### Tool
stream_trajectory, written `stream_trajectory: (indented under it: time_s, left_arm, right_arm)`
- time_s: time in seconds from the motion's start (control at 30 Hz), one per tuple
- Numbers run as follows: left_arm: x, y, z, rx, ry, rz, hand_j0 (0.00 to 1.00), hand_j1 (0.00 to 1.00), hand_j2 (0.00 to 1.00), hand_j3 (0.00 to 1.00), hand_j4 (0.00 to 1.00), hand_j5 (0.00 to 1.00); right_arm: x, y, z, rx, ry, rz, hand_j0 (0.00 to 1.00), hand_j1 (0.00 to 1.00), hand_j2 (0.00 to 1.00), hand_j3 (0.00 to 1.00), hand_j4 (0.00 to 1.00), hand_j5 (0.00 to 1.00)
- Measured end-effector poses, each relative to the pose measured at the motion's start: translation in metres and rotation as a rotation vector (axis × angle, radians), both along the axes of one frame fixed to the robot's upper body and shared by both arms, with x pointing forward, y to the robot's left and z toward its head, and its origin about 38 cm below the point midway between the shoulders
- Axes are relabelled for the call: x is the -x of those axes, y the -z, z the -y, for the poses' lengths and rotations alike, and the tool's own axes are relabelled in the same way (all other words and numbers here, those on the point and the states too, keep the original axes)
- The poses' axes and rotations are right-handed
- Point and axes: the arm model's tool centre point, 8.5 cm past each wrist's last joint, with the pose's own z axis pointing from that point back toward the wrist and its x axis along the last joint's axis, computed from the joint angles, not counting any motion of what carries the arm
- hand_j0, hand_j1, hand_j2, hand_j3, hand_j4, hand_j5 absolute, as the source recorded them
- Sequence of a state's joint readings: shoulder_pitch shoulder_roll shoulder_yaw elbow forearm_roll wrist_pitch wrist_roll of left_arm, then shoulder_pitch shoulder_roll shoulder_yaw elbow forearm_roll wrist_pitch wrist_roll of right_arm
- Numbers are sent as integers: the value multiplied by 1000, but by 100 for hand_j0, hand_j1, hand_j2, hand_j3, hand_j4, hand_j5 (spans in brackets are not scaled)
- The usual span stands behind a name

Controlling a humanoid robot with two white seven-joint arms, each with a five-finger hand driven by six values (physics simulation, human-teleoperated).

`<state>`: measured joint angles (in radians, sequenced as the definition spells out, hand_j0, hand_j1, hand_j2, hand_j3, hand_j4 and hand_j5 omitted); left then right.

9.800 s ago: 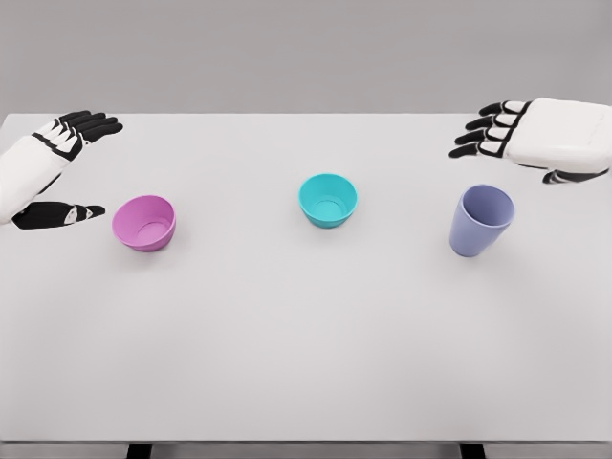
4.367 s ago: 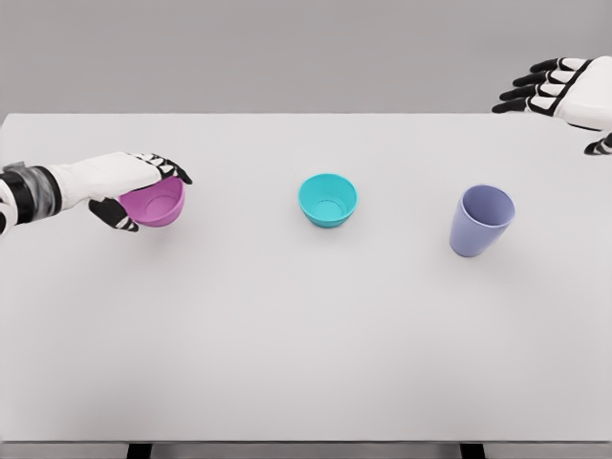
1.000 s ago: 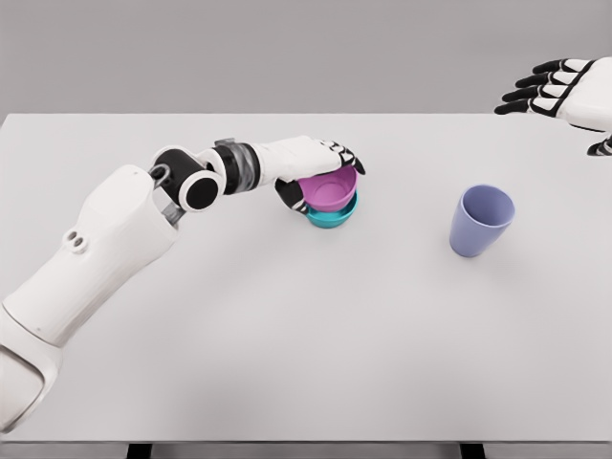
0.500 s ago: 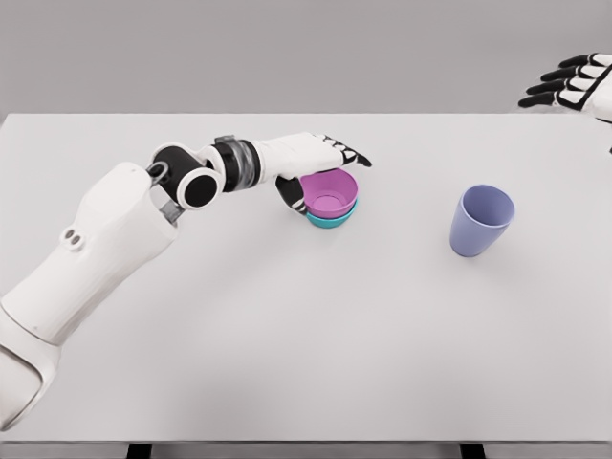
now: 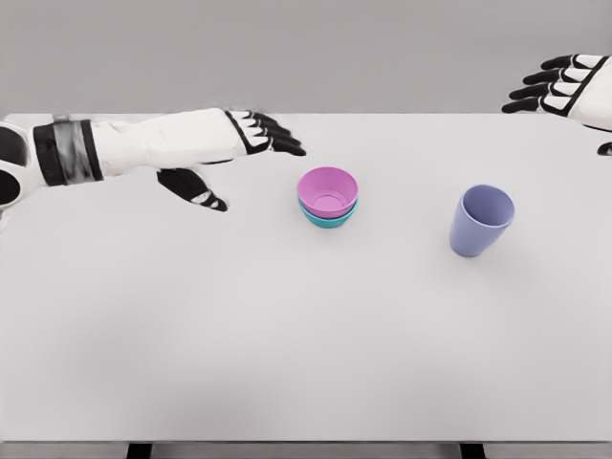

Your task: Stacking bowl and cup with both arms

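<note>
The white left hand (image 5: 222,153) reaches in flat over the white table (image 5: 287,325) with fingers spread, holding nothing, left of the round pink bowl (image 5: 328,189) sitting inside the teal bowl (image 5: 328,216), while the light purple cup (image 5: 481,221) stands alone to the right and the right hand (image 5: 566,84) hangs open at the far corner.

A broad white table (image 5: 287,363) fills nearly the whole view, evenly lit. Beyond its far edge stands a plain grey wall (image 5: 306,48). Dark table legs (image 5: 140,450) show at the near edge.
</note>
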<state>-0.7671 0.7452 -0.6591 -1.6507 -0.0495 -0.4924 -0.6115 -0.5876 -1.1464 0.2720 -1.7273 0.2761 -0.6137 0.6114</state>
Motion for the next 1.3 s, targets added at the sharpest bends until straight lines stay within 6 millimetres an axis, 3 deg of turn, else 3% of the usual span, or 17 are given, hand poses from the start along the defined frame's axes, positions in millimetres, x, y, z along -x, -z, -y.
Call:
stream_trajectory:
  time_s: [0.13, 0.27, 0.3, 0.37, 0.57, 0.9, 1.17, 1.3]
  left_arm:
    - [13, 8, -66, 154, -52, -127, 100, 100, 100, 100, 100, 100]
    - [19, 46, -133, 341, -219, -293, 100, 100, 100, 100, 100, 100]
    - [21, 55, -147, 377, -263, -318, 100, 100, 100, 100, 100, 100]
    - [17, 51, -163, 449, -307, -305, 100, 100, 100, 100, 100, 100]
    - [12, 62, -187, 574, -390, -305, 100, 100, 100, 100, 100, 100]
    - [14, 77, -191, 598, -420, -329, 100, 100, 100, 100, 100, 100]
    - [14, 79, -188, 605, -417, -332, 100, 100, 100, 100, 100, 100]
    - [14, 80, -188, 606, -417, -334, 100, 100, 100, 100, 100, 100]
  right_arm:
    - [1, 0, 1, 8, 1, -4, 100, 100, 100, 100, 100, 100]
    - [5, 6, 9, 43, 23, -30, 100, 100, 100, 100, 100, 100]
    - [6, 4, 11, 53, 29, -29, 100, 100, 100, 100, 100, 100]
    - [6, 0, 12, 57, 30, -18, 100, 100, 100, 100, 100, 100]
    - [5, -3, 8, 20, 19, 1, 100, 100, 100, 100, 100, 100]
    - [5, -7, -1, -4, -8, 20, 100, 100, 100, 100, 100, 100]
    - [-3, 14, -20, -31, -56, -24, 100, 100, 100, 100, 100, 100]
    - [-17, 34, -21, -40, -31, -46, 100, 100, 100, 100, 100, 100]
